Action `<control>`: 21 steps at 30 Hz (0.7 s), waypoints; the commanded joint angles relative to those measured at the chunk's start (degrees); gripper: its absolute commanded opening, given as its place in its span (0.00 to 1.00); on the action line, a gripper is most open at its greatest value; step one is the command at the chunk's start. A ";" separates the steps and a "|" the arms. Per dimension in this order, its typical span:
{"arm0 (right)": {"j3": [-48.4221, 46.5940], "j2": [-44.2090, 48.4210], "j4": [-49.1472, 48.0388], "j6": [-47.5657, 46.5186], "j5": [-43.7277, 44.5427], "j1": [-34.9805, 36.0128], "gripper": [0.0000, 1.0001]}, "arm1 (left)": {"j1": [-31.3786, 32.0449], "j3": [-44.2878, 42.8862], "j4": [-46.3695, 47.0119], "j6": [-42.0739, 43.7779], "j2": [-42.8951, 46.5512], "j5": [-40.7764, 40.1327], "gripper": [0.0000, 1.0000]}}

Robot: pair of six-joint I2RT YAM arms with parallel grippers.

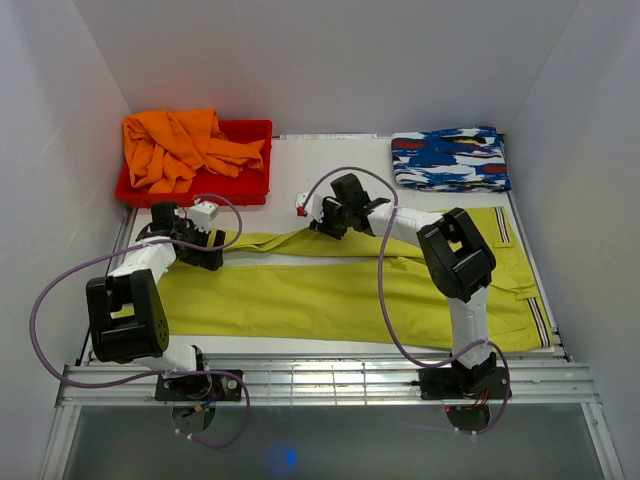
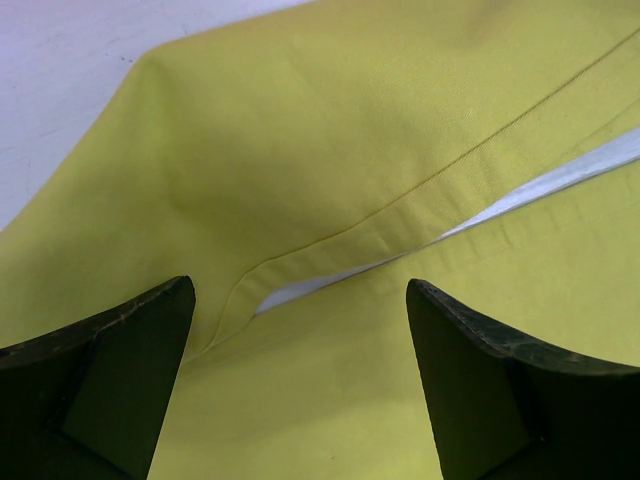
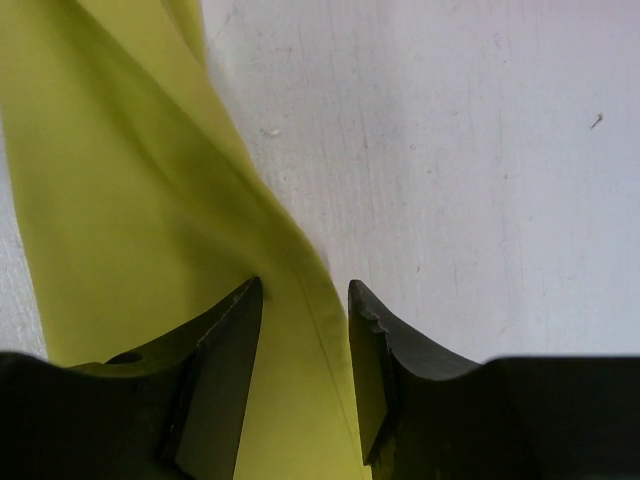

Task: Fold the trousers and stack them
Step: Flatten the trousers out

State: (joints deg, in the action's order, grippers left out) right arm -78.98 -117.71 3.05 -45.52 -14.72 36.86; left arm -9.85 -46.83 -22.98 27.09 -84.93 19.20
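Trousers: the trousers (image 1: 340, 300) lay flat across the table (image 1: 330, 165), long axis left to right, with the striped waistband (image 1: 540, 320) at the right end.
Left hand: the left hand (image 2: 300, 288) was spread wide and holding nothing, low over the far leg's left end, a seam running between its fingers.
Right hand: the right hand (image 3: 305, 290) was narrow, with the far leg's far edge between its fingers; I could not tell whether it pinched the cloth.
Deciding relation: both hands sat on the far leg, the left nearer the cuffs and the right about mid-length.
Beyond: the orange garment (image 1: 180, 145) lay far left and the patterned cloth (image 1: 450, 158) far right.
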 commanded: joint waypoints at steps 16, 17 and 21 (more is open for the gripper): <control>-8.05 0.01 11.89 -3.70 -7.51 -0.04 0.08 | -0.09 -1.51 1.35 1.74 0.98 -2.05 0.98; -6.99 1.59 11.89 -3.53 -7.69 -0.04 0.08 | -0.09 -1.16 2.41 1.74 1.34 -4.06 0.98; -3.55 11.16 13.99 -3.00 -8.04 -0.04 0.08 | -0.09 -2.12 6.19 2.00 -0.32 -8.20 0.96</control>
State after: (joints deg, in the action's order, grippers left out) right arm -83.40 -115.61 15.20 -48.49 -20.40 36.82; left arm -9.85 -47.62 -20.73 28.34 -86.06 15.40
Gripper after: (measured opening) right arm 0.078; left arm 0.971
